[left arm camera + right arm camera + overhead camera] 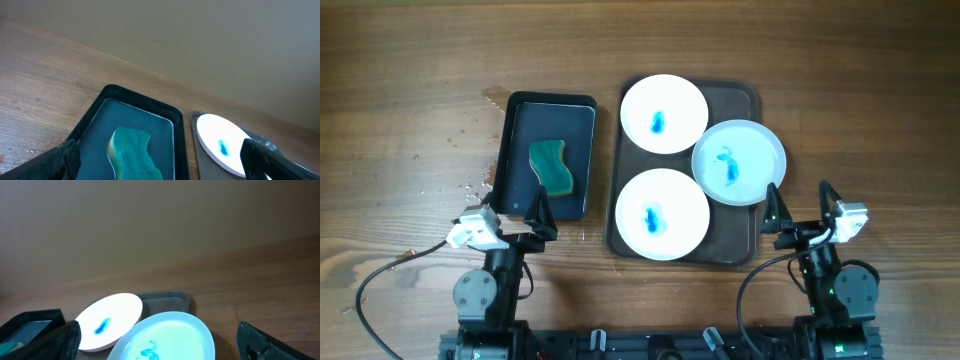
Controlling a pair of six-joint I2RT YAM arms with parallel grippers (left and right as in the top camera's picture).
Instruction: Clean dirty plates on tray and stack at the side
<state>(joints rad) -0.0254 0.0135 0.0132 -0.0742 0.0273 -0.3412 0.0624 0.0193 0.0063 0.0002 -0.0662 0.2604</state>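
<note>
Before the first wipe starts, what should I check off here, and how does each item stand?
1. All plates on the dark grey tray: ok. The far plate and near plate sit inside it, though the right plate overhangs the right rim.
2. Plates clean: not ok. Each one shows a blue smear.
3. The sponge is free to grab in the black tray: ok.
4. The left gripper is open and empty: ok.
5. The right gripper is open and empty: ok.
6. Sponge wet enough: cannot tell.
</note>
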